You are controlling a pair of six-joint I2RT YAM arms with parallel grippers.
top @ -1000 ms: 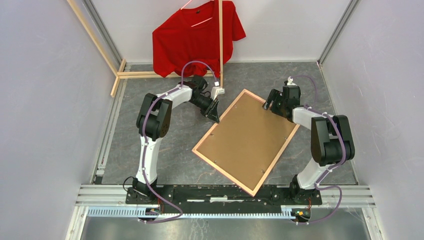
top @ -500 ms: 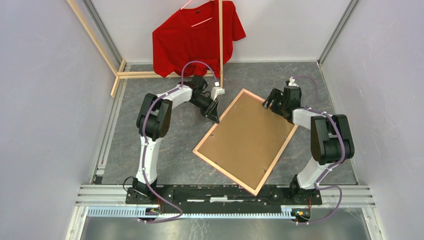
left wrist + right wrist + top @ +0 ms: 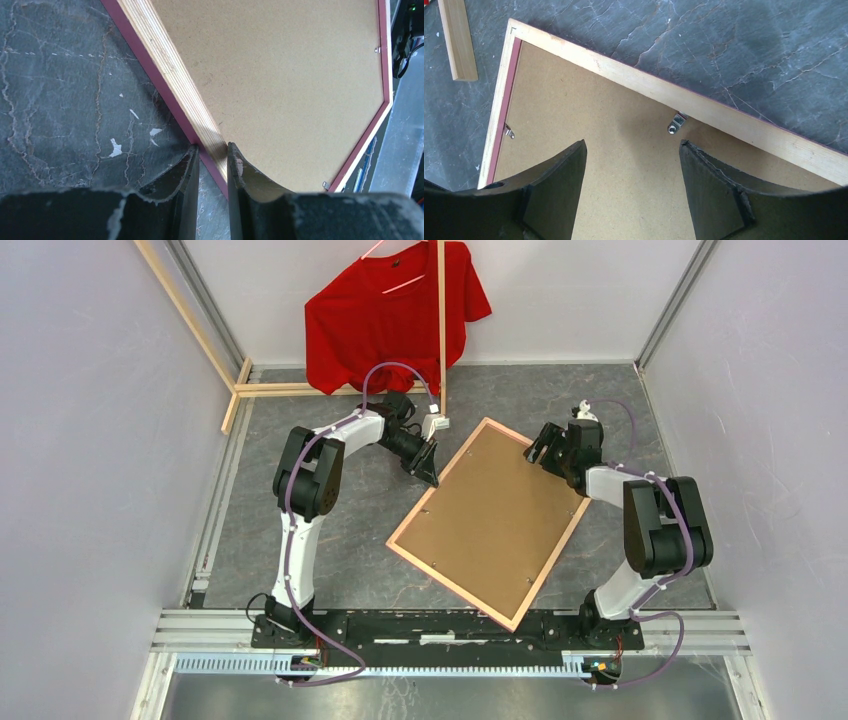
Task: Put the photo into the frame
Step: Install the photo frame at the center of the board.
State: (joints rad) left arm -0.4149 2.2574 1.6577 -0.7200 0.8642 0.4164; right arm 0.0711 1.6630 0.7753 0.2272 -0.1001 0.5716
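Nearest the arm bases is one corner of the frame (image 3: pixel 167 65). It's lying flat on the grey table (image 3: pixel 300 530), pale wood back facing up and turned at an angle, with the brown backing board (image 3: pixel 490 515) sitting inside it. A bit further in on the left side, the left gripper (image 3: pixel 212 147) is nipped onto the frame's rail. The jaws are nearly together, one finger outside on the pink edge and the other inside over the board. Across on the far right side, the right gripper (image 3: pixel 631 145) hangs over the board near the far corner. It's spread wide and holding nothing, with a little metal clip (image 3: pixel 678 121) just ahead of the gap between its fingers. Way at the back there's a red shirt (image 3: pixel 390 315) hanging on a wooden-stick rack (image 3: pixel 441 320) — well apart from the frame.
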